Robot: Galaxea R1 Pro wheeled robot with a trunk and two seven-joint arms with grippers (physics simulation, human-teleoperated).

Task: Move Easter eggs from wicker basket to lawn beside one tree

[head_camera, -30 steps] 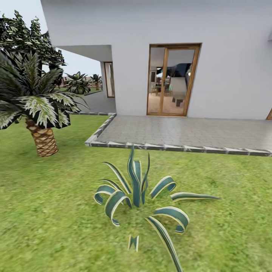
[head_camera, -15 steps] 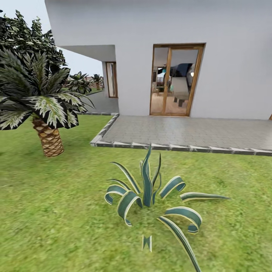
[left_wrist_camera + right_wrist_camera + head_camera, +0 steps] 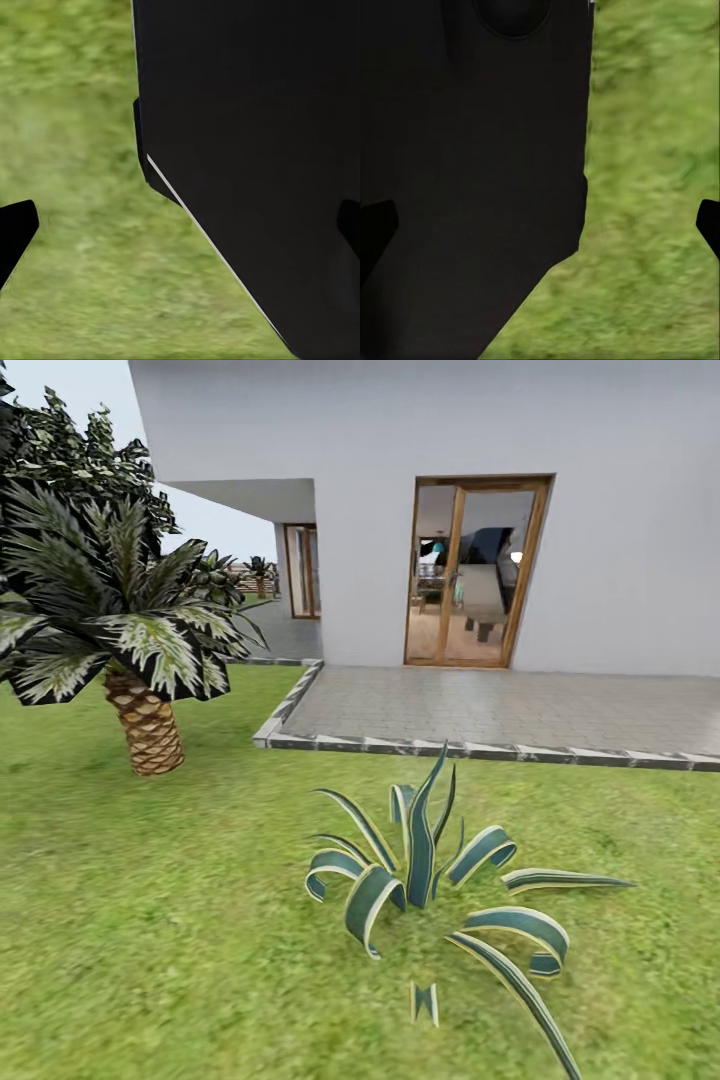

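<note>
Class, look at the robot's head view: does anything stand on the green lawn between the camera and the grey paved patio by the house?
Yes. A spiky striped blue-green plant sits on the mottled green lawn in the foreground, ahead of the grey paved patio. A short palm with a scaly brown trunk stands off to the left. No eggs or basket can be seen here.

**Lawn and what stood on it**

The lawn [image 3: 150, 920] filled the lower frame. A striped agave [image 3: 430, 880] grew at lower centre-right, a palm [image 3: 145, 720] at middle left. A grey patio [image 3: 500, 710] bordered the grass at centre right.
</note>
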